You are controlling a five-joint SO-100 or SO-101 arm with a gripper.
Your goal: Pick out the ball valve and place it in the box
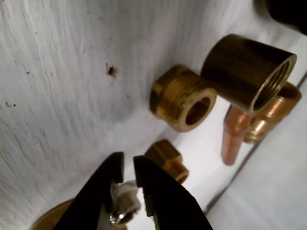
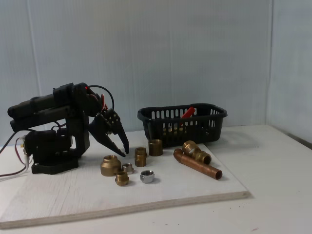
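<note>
In the fixed view the black arm [image 2: 53,129] sits at the left of a white painted board [image 2: 73,200] that lies on the pale tabletop [image 2: 278,195]. Its pincer [image 2: 124,152] points down and to the right, its tips just above the board and close to a cluster of brass fittings. The jaws stand nearly together with only a thin gap, and they hold nothing.

The ball valve [image 2: 187,113] lies inside the box [image 2: 181,124], its red lever poking up above the rim; brass shows dimly through the slots in the wall. The box stands at the back edge of the board, right of the arm.

In front of the box lie a brass elbow [image 2: 196,151] joined to a copper pipe [image 2: 201,166], a short brass sleeve [image 2: 155,147], a threaded fitting [image 2: 141,156], a wide brass reducer [image 2: 110,165], a small brass nut [image 2: 122,179] and a silver nut [image 2: 147,176].

In the wrist view the black pincer [image 1: 128,163] enters from the bottom edge, its tips close together and bare. Beyond them a small hexagonal fitting [image 1: 168,160], a threaded brass plug [image 1: 182,98], a large brass sleeve [image 1: 248,72] and a copper pipe [image 1: 234,134] rest on the white board [image 1: 62,96].
</note>
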